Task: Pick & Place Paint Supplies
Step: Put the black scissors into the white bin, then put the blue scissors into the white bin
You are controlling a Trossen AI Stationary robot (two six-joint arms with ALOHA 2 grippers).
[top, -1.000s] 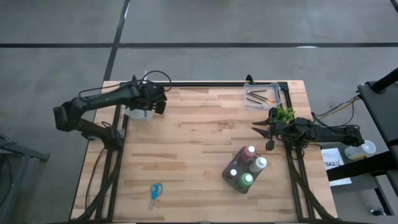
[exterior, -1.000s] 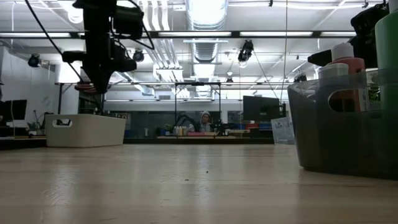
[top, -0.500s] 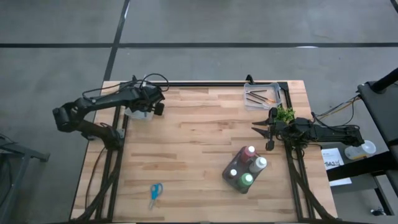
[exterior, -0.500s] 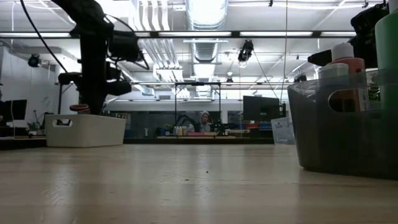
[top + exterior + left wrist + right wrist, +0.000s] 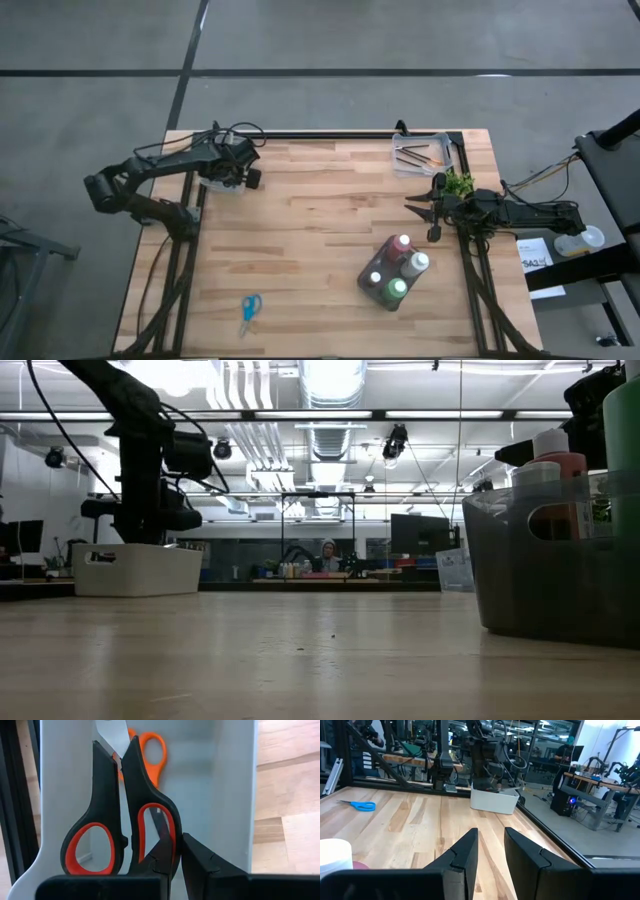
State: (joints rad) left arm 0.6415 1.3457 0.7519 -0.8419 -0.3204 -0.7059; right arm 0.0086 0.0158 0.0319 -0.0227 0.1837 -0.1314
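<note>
My left pincer (image 5: 175, 857) is clamped on one handle of black-and-orange scissors (image 5: 120, 815), blades pointing away from me down the length of a white bin (image 5: 222, 180) at the table's far left corner; an orange-handled pair (image 5: 150, 755) lies deeper in it. The paint bottles (image 5: 395, 272) stand in a dark caddy (image 5: 550, 560) near the right edge, and brushes (image 5: 415, 156) lie in a clear tray (image 5: 446, 150) at the far right corner, both closer to the right pincer (image 5: 432, 213), which waits with fingers slightly apart. Blue scissors (image 5: 249, 310) lie on the wooden table (image 5: 310, 230). A lab room lies beyond.
</note>
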